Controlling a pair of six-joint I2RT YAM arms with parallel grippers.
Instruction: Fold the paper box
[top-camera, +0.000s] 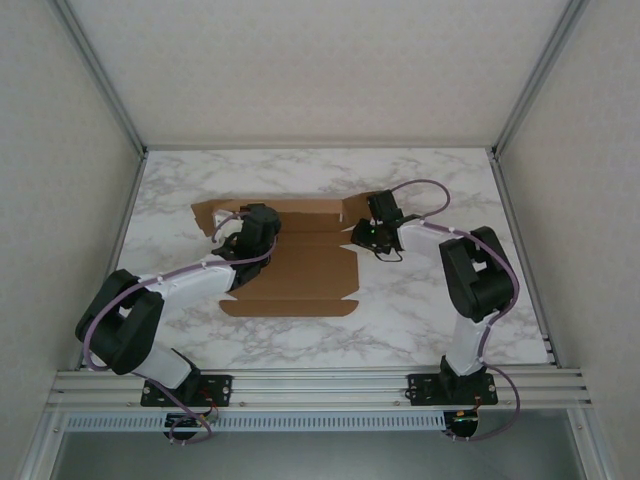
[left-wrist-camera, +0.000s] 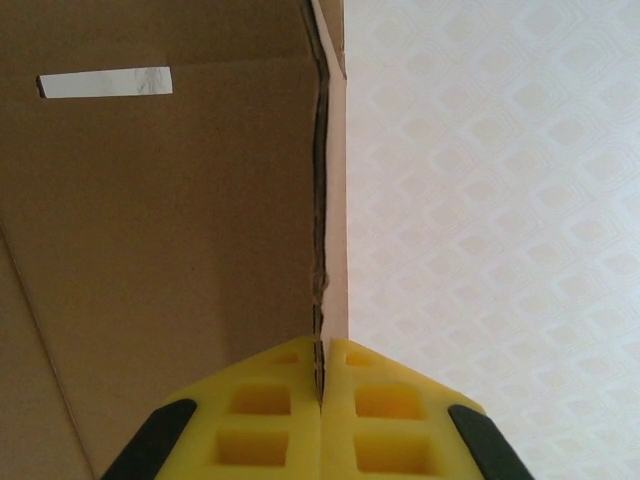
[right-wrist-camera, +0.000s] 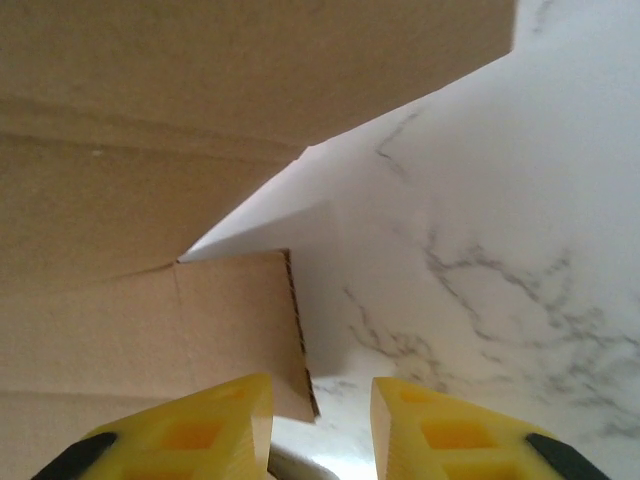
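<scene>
Paper box (top-camera: 300, 272) is lying mostly flat mid table (top-camera: 430, 310), left gripper (left-wrist-camera: 322, 360) is pinching its raised back panel, and right gripper (right-wrist-camera: 320, 395) is hovering spread, seemingly not gripping, so a one-sided pull is risking skew.

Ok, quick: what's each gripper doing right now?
Left gripper: closed, pinching an edge of the paper box.
Right gripper: open, holding nothing.
</scene>
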